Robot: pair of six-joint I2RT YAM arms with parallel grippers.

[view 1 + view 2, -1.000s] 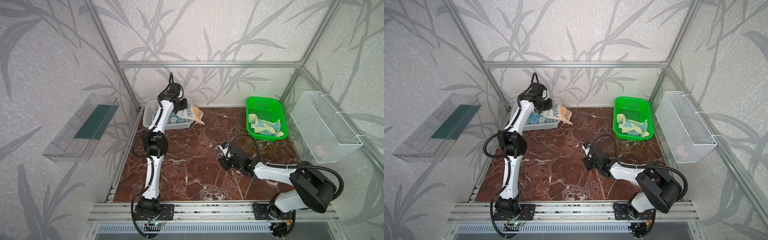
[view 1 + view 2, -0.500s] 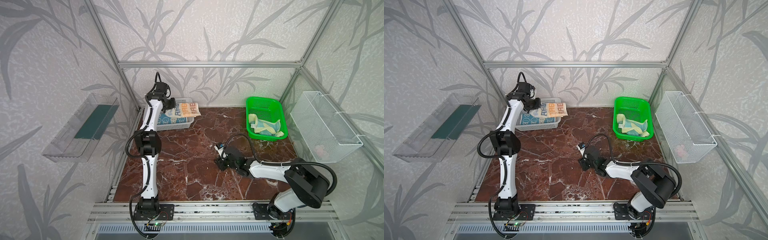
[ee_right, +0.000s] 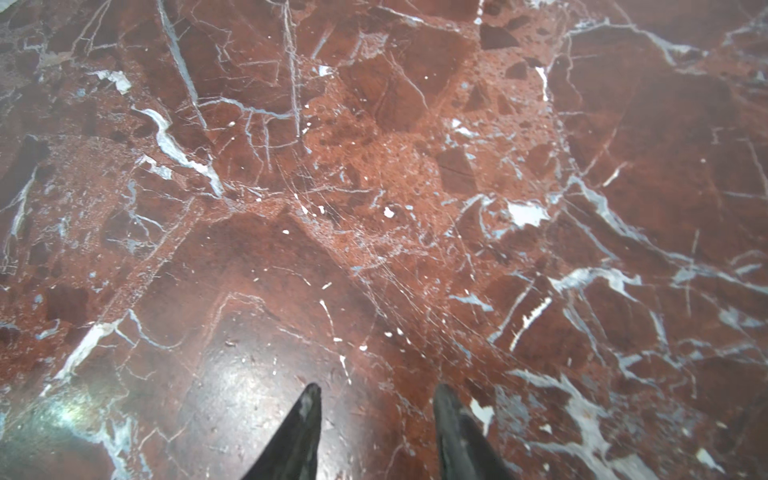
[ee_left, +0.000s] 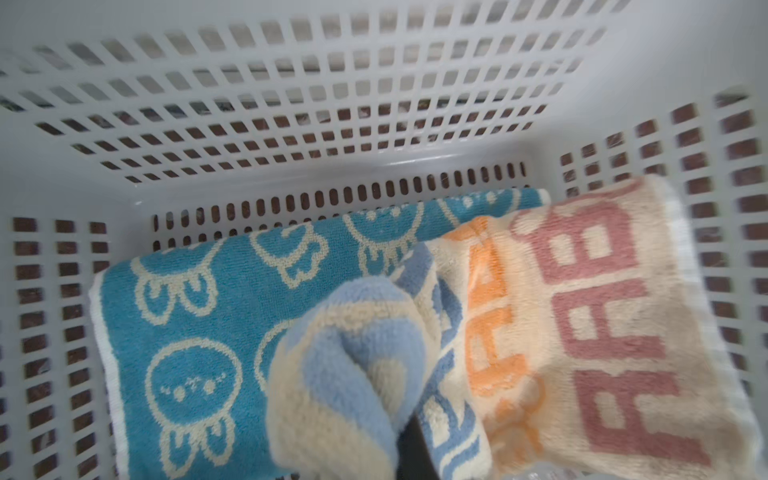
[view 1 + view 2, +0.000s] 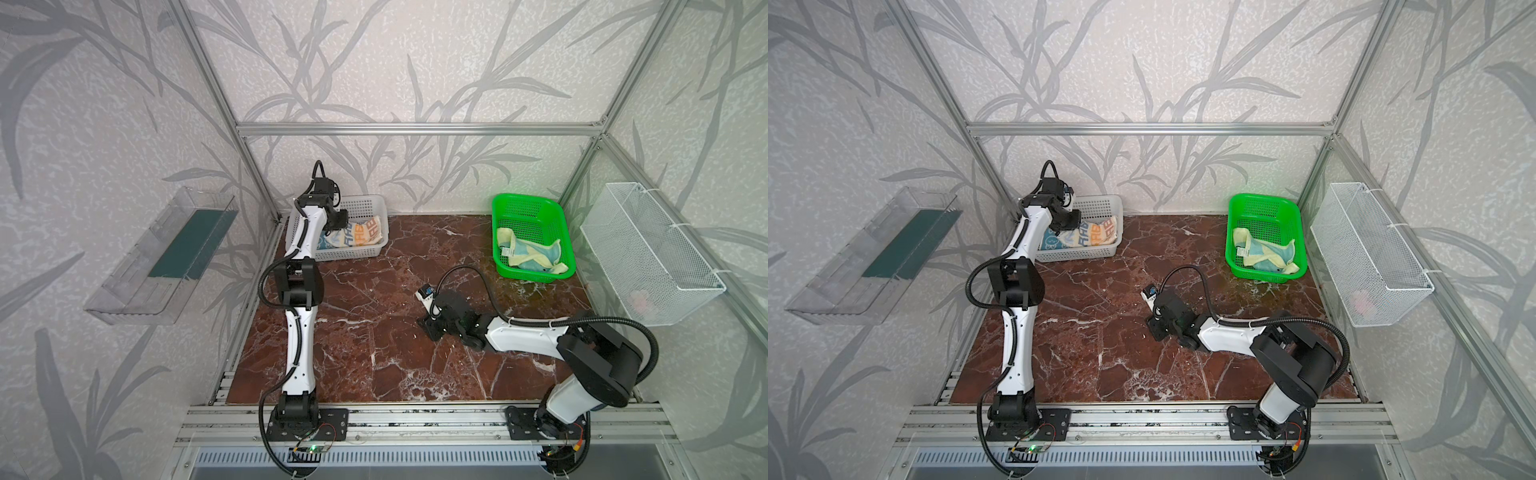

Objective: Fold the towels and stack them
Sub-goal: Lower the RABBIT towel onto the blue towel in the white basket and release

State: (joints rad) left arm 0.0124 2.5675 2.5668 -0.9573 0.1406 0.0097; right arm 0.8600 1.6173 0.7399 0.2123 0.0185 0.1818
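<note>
The striped towel (image 4: 582,332) is being gripped in the basket (image 5: 365,204) by the left hand (image 5: 340,219), and the right hand (image 3: 376,415) is being held open

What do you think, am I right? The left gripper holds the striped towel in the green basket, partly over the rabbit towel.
Not quite: that basket is white, not green. The left wrist view shows it: the left gripper holds the striped towel in the white basket, partly over the rabbit towel. In both top views the green basket stands across the table.
</note>
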